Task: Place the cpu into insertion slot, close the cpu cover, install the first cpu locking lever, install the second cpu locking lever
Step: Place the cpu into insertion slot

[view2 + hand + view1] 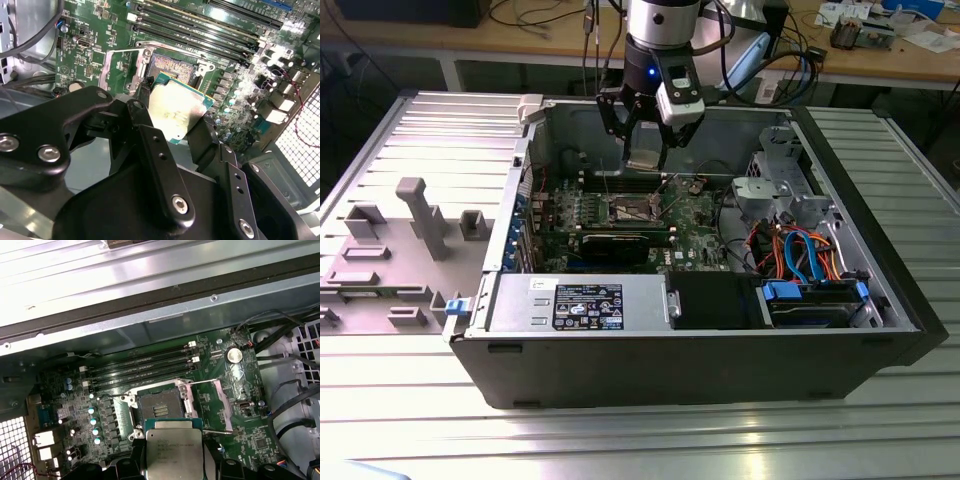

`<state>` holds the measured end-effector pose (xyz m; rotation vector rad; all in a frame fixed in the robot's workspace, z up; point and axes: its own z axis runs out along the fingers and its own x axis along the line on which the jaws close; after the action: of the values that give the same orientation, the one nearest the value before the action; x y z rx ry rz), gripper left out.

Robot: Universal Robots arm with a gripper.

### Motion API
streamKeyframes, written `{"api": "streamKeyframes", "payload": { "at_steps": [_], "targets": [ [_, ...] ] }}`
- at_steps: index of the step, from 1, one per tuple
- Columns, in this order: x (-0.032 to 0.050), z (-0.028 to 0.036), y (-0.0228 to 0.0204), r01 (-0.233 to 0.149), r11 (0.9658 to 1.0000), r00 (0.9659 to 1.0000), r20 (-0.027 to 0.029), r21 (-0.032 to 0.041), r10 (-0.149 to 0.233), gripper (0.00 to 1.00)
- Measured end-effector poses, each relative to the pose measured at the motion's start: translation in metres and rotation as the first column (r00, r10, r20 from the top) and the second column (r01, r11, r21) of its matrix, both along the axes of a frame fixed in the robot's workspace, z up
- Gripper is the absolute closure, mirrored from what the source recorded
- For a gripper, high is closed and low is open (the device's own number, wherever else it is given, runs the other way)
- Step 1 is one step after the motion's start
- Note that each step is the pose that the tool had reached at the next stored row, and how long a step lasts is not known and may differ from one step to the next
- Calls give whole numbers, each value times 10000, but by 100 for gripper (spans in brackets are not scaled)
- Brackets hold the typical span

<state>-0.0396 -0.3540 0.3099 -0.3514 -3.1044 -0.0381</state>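
Observation:
My gripper [645,152] hangs over the open computer case, shut on the cpu [645,159], a flat silver-topped square with a green edge. In both wrist views the cpu [177,111] [173,450] sits between the black fingers [146,120], a little above the board and off to one side of the insertion slot [159,409] [172,66]. The slot lies bare with its contact field showing. The cpu cover [208,405] [118,66], a thin silver frame, is swung open beside the slot.
Several memory slots [142,370] run along one side of the socket, and a round coin battery [233,355] sits beyond the cover. In the exterior view, a power supply [582,303] fills the case front, cables and a drive cage [790,200] the exterior view's right.

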Motion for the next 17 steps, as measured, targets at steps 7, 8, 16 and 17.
{"api": "streamKeyframes", "payload": {
  "at_steps": [7, 8, 16, 17],
  "targets": [
    [0, -1, 0, 240, 9997, 9997, 0, 0, -240, 45],
    [0, -1, 0, 266, 9996, 9996, 0, -1, -266, 45],
    [0, -2, 0, 457, 9990, 9990, 0, 0, -457, 45],
    [0, -2, 0, 480, 9988, 9988, 0, -1, -480, 45]
  ]
}}
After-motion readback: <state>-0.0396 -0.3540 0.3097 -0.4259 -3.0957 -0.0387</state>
